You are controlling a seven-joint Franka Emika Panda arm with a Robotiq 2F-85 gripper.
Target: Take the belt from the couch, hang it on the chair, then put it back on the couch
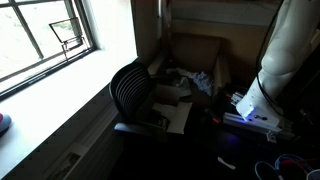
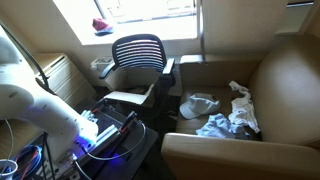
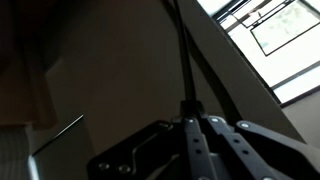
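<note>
As the wrist view shows it, tool (image 3: 192, 122): fingers drawn together at the lower centre of the frame, clamped on the belt (image 3: 181, 60).
Grip: the strap leaves the frame's lower centre right at the fingertips, with no gap visible between the fingers.
Writing: the pictures are too dim and too small for any brand or label to be read.
Belt look: a thin, dark, narrow strap, pulled taut, rising from the fingertips to the top edge of the wrist view and leaning slightly left.
Belt place: held in the tool; in both exterior views it is too thin and dark to pick out, so I cannot tell whether it touches anything else.
Arm (image 2: 40, 105): wrapped in white, at the left of the frame, its low end lit blue-violet near the chair's front.
Chair (image 2: 138, 50): black, with a ribbed back, upper centre, under the window (image 1: 45, 35).
Couch (image 2: 285, 80): tan-brown, filling the right of the frame, with a pale blue cloth (image 2: 215, 125) and a white cloth (image 2: 200, 103) on its seat.
</note>
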